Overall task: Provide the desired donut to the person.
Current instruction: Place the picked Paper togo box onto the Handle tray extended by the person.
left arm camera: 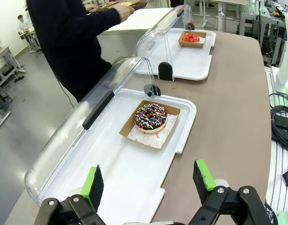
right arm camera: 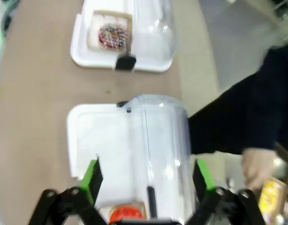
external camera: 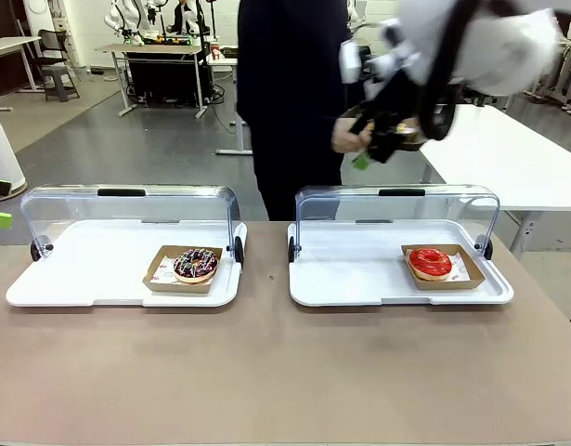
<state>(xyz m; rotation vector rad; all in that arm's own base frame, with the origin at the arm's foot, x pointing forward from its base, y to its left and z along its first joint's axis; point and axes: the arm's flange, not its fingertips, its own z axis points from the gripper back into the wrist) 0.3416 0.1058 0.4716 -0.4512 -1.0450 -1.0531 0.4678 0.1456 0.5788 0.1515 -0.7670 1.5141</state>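
A chocolate donut with sprinkles (external camera: pixel 195 265) sits in a cardboard tray on the left white tray (external camera: pixel 81 269). On the right white tray (external camera: pixel 350 274) lies a red glazed donut (external camera: pixel 431 263). The person (external camera: pixel 290 93) stands behind the table, hands on a wide brown tray with several items, one a yellow package (right arm camera: pixel 270 197). My right gripper (external camera: pixel 373 149) hovers high, right next to one hand, jaws open and empty (right arm camera: pixel 147 176). My left gripper (left arm camera: pixel 148 183) is open and empty over the near end of the left tray, the chocolate donut (left arm camera: pixel 151 117) ahead of it.
Both trays have clear domed lids (external camera: pixel 127 209) (external camera: pixel 396 212) swung open toward the person. A white table (external camera: pixel 508 158) stands behind on the right. The brown tabletop (external camera: pixel 285 372) in front of the trays is bare.
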